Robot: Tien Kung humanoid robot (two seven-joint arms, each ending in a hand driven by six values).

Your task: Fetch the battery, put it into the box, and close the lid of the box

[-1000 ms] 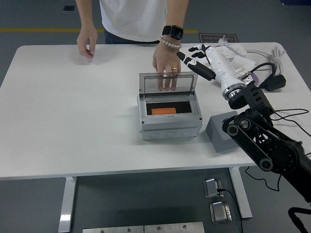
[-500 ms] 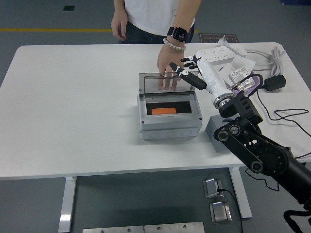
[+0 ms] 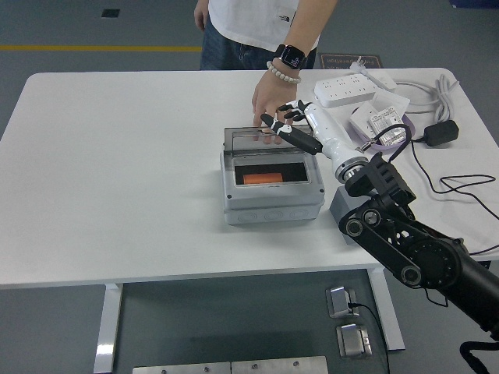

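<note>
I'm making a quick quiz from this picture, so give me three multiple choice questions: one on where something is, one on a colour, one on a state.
1. Where is the battery?
A. inside the box
B. on the bare table
C. in the person's hand

2. What colour is the battery?
A. blue
B. orange
C. green

3. How is the lid?
A. shut flat
B. taken off
C. raised open

Key: 1 A, it lies in the box's dark recess. 2 B, it shows orange. 3 C, it stands up at the box's far edge, the right hand at it.
</note>
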